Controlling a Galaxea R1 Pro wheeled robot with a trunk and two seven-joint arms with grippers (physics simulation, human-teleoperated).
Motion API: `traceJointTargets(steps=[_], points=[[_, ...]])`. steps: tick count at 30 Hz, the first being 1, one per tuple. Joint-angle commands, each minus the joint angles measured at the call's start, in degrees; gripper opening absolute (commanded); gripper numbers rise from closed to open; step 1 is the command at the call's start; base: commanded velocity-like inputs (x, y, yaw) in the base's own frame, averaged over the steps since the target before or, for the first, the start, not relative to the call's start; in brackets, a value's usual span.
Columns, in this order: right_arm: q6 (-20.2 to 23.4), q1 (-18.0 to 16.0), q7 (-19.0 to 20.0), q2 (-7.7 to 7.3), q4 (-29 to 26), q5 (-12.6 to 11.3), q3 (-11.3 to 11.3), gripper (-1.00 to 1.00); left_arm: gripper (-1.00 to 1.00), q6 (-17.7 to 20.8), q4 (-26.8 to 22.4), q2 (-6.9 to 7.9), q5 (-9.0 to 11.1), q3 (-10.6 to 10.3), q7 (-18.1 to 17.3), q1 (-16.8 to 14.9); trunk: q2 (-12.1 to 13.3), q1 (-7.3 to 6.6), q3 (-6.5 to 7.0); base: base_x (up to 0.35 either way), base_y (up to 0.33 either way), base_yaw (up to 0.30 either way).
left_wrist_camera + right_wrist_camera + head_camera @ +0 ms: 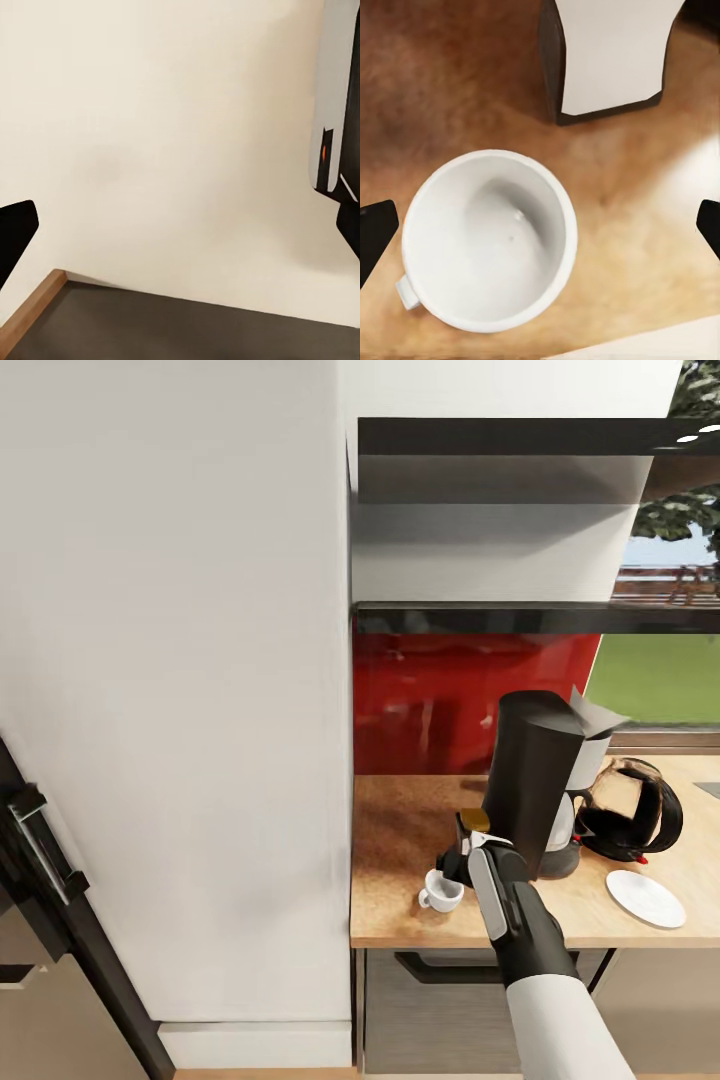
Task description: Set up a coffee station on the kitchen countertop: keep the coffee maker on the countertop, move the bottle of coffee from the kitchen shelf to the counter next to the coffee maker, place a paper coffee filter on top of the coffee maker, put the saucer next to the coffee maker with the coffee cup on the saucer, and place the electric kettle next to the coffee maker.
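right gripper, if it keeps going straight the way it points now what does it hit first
Most likely the cup: it sits upright right below the open right gripper, between the fingertips. Height above the rim is unclear.

Coffee cup on countertop, left of saucer.

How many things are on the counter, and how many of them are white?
White: 2, the coffee cup and the saucer.
Dark: 3, the coffee maker, the bottle of coffee and the electric kettle.
Total: 5.
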Motion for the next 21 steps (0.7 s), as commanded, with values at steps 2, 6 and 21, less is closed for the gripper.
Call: traceJointTargets(steps=[2, 6, 21], points=[[0.1, 0.0, -0.5, 0.04, 0.6, -0.6, -0.1, 1.0, 1.0, 0.2, -0.1, -0.04, -0.2, 0.2, -0.1, 0.0, -0.1, 0.03, -0.09, 0.0, 0.0, 0.0], [0.1, 0.0, -0.5, -0.95, 1.3, -0.6, -0.1, 1.0, 1.0, 0.2, -0.1, 0.03, -0.2, 0.2, -0.1, 0.0, -0.1, 0.03, -0.09, 0.0, 0.0, 0.0], [0.0, 0.0, -0.4, -3.43, 2.3, -0.6, -0.2, 1.0, 1.0, 0.2, -0.1, -0.12, -0.2, 0.2, -0.1, 0.0, -0.1, 0.03, -0.09, 0.0, 0.0, 0.0]])
